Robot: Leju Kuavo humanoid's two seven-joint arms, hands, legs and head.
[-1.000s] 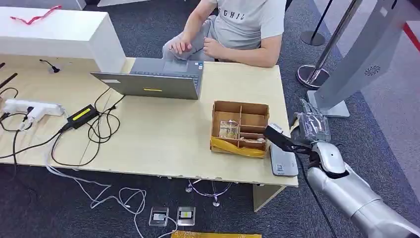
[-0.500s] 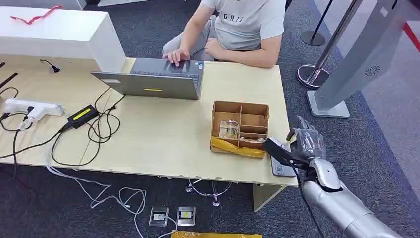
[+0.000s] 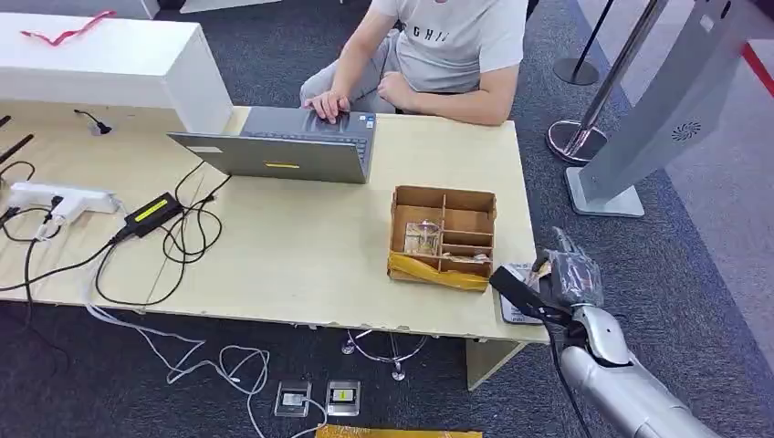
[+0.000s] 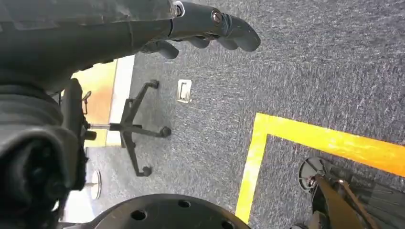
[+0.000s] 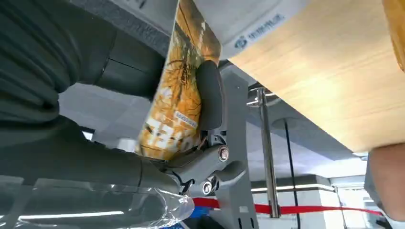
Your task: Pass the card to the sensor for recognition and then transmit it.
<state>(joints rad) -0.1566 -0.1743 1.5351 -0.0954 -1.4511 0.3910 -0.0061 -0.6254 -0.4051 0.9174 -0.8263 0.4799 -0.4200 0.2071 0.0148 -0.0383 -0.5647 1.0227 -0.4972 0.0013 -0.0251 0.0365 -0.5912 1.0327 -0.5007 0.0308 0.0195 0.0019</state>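
Right hand (image 3: 571, 277) pinching yellow-printed card (image 5: 177, 90), poised just above grey sensor (image 3: 518, 294) at counter (image 3: 301, 246) edge. Left hand (image 4: 210, 28) hanging over carpet, fingers loosely curled, holding nothing.

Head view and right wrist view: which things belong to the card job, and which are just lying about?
Job:
- card, held in the right hand
- grey sensor pad at the table's corner
- cardboard box with more cards

Lying about:
- laptop, in use by a person
- power strip
- black adapter and cables
- white box
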